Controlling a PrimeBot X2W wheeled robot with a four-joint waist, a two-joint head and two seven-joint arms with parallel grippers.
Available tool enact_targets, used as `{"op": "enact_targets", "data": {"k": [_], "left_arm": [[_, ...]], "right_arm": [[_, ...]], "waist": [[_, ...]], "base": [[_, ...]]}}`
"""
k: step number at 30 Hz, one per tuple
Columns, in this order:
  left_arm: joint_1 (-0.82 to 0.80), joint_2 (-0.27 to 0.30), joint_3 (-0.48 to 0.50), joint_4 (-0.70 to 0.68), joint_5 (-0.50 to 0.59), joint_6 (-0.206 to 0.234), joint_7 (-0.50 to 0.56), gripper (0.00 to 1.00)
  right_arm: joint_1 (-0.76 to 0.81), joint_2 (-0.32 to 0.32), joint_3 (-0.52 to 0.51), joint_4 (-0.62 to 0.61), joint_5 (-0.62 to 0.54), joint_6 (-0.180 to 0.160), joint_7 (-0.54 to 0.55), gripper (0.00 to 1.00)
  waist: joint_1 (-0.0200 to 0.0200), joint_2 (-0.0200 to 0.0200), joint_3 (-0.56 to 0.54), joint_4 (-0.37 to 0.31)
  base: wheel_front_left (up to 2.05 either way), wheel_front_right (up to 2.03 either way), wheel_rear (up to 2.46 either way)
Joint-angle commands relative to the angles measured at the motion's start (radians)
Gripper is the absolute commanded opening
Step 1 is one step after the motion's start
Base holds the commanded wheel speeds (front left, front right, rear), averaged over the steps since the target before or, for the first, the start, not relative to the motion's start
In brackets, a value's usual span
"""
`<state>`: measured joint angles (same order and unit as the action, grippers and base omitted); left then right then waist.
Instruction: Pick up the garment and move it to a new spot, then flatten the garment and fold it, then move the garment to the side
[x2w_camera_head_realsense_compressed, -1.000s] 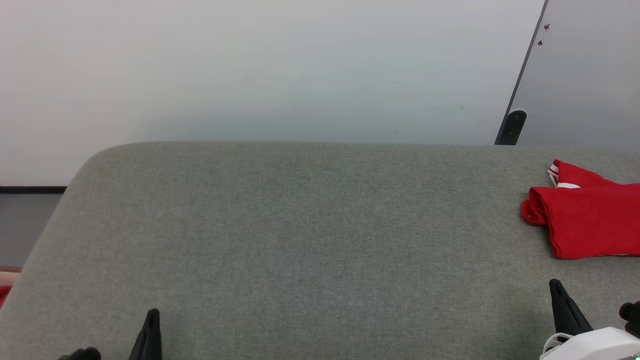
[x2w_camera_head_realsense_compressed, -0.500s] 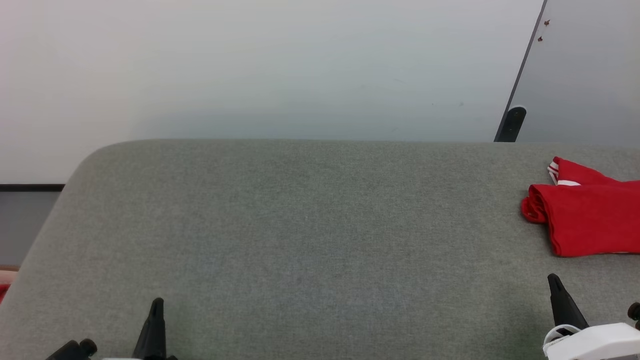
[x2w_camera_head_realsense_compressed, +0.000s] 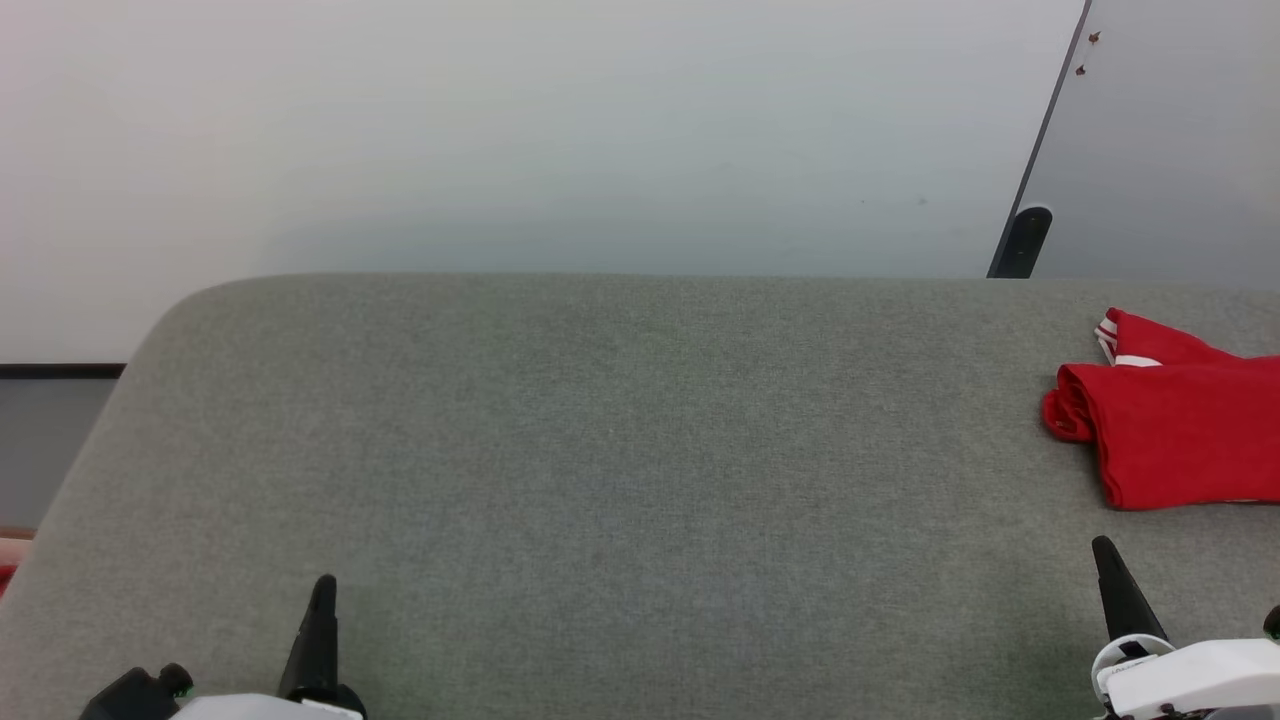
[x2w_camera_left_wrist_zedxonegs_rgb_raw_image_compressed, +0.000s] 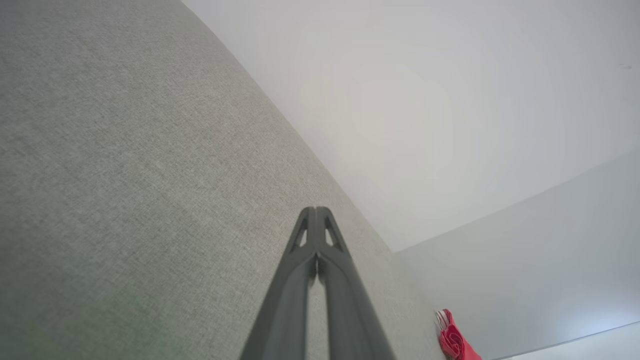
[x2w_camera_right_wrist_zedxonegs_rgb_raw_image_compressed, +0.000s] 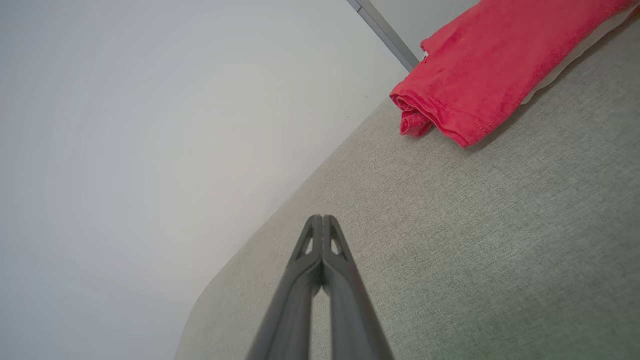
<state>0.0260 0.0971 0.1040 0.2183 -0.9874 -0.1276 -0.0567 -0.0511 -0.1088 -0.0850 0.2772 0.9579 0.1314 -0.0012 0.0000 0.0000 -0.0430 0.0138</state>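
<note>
Right claw (x2w_camera_right_wrist_zedxonegs_rgb_raw_image_compressed: 322, 218) closed, garment (x2w_camera_right_wrist_zedxonegs_rgb_raw_image_compressed: 480, 75) near ahead, untouched

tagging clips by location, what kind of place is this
Probably an indoor lab or test room set up for cloth handling: a wide grey fabric-covered table stands against a bare white wall, and a red garment lies folded near the table's right side.

One garment (x2w_camera_head_realsense_compressed: 1170, 440), two grippers (x2w_camera_left_wrist_zedxonegs_rgb_raw_image_compressed: 316, 212) (x2w_camera_right_wrist_zedxonegs_rgb_raw_image_compressed: 322, 220).
</note>
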Motion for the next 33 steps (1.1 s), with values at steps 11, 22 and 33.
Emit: {"op": "enact_targets", "data": {"k": [11,22,33], "left_arm": [[-0.044,-0.007,0.006,-0.001,-0.135,-0.003,0.036,0.0],[-0.065,-0.016,0.008,0.005,-0.241,-0.003,0.065,0.0],[-0.085,-0.023,0.009,0.01,-0.336,-0.004,0.091,0.0]], "right_arm": [[-0.036,0.011,-0.01,-0.018,0.146,-0.001,0.025,0.0],[-0.042,0.022,-0.015,-0.022,0.255,-0.001,0.044,0.0],[-0.047,0.031,-0.019,-0.025,0.354,-0.001,0.063,0.0]], "waist": [[0.0,0.0,0.007,-0.002],[0.0,0.0,0.014,-0.004],[0.0,0.0,0.021,-0.006]], "base": [[0.0,0.0,0.0],[0.0,0.0,0.0],[0.0,0.0,0.0]]}}
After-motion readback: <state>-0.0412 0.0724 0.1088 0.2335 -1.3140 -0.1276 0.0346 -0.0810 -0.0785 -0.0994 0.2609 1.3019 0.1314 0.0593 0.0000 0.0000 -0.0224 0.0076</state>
